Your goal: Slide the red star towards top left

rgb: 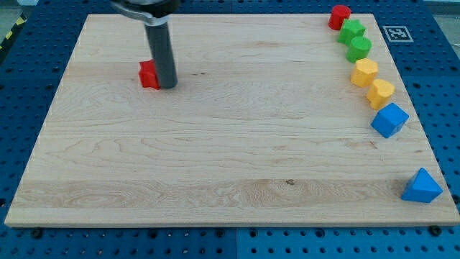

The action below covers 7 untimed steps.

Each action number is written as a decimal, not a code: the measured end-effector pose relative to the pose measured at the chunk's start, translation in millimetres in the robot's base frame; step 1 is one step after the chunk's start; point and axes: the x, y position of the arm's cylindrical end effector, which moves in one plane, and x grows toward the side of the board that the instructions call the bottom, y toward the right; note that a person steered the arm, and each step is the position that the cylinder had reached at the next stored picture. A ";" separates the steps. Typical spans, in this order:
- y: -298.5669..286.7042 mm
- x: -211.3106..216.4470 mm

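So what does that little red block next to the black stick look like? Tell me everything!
The red star is a small, bright red block, matte like painted wood or plastic. It lies flat on the pale wooden board, in the view's upper left part. Its right side is hidden behind my tip, which stands right against it, so the star points can't be made out fully. Nothing else is near it; the other blocks sit far off along the view's right edge.

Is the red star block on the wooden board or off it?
On: the red star block lies on the wooden board, upper left, touching my tip.
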 end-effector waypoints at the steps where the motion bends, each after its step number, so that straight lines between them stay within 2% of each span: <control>1: -17.6 0.0; 3: -49.5 -1.5; 5: -65.4 -40.9; 7: -106.2 -53.2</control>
